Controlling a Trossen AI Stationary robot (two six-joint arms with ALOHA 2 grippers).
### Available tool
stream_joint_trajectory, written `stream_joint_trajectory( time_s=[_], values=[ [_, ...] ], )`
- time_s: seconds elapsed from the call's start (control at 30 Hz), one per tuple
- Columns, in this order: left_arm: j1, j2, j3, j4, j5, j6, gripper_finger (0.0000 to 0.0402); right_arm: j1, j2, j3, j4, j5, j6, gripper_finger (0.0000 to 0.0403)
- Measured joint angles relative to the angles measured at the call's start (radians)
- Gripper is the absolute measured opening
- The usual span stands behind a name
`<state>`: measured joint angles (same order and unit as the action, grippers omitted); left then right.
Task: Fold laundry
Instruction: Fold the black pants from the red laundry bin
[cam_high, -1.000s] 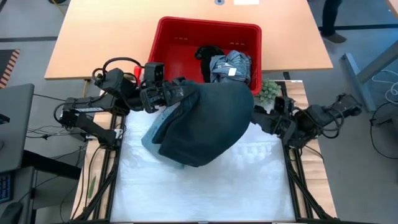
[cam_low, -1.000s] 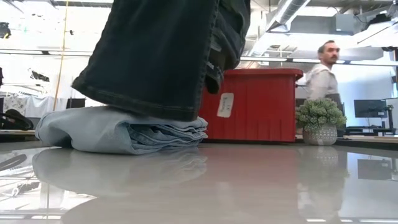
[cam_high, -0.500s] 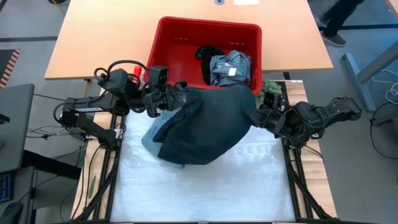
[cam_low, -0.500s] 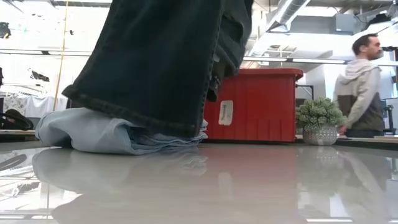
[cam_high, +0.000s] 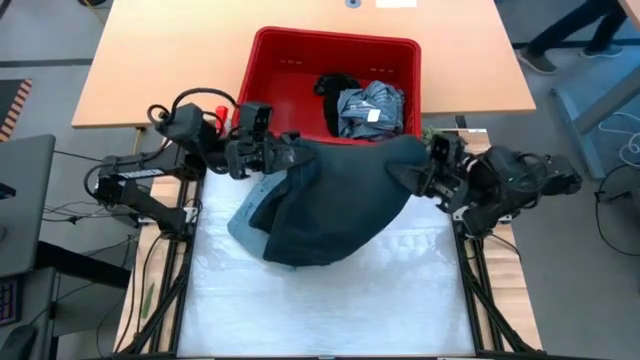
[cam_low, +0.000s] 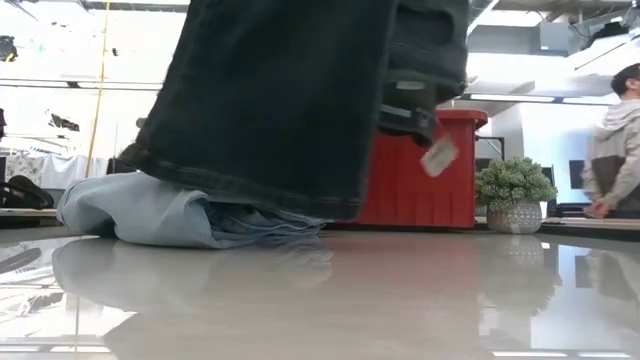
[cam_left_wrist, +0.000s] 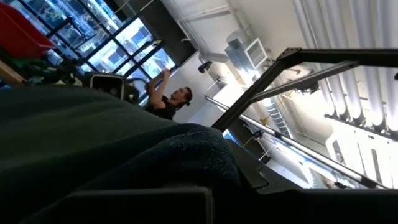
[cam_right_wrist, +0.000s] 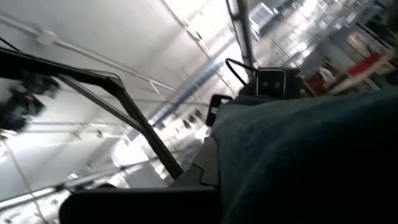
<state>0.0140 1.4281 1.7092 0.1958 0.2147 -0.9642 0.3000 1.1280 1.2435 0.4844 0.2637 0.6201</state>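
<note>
Dark jeans (cam_high: 330, 205) are held up by both grippers, left gripper (cam_high: 283, 156) and right gripper (cam_high: 412, 176) each clamped on an upper corner. The hem is draped over light blue jeans (cam_low: 165, 212) lying on the table (cam_high: 400, 300), before the red basket (cam_high: 290, 70).

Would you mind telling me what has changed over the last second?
The right gripper moved up a little and shut on the dark jeans' right corner, lifting that side. The left gripper stayed shut on the other corner; the light blue garment and red basket stayed put.
</note>
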Motion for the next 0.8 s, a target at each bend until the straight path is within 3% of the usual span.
stream_joint_trajectory(
  time_s=[0.17,0.4,0.53,0.7,0.8],
  values=[
    [0.048,-0.012,0.0,-0.043,0.0,-0.034,0.0,-0.049,-0.004,0.199,-0.386,0.001,0.031,0.0033],
    [0.093,0.001,-0.002,-0.063,-0.106,-0.05,0.0,-0.269,0.007,0.461,-0.92,-0.113,0.166,0.0031],
    [0.114,0.002,-0.002,-0.085,-0.11,-0.066,0.0,-0.357,0.02,0.525,-0.992,-0.234,0.209,0.0041],
    [0.122,0.007,-0.002,-0.111,-0.096,-0.107,0.0,-0.378,0.043,0.543,-1.102,-0.316,0.297,0.004],
    [0.123,0.015,-0.002,-0.055,-0.072,-0.111,0.0,-0.401,0.063,0.54,-0.987,-0.41,0.286,0.0035]
  ],
)
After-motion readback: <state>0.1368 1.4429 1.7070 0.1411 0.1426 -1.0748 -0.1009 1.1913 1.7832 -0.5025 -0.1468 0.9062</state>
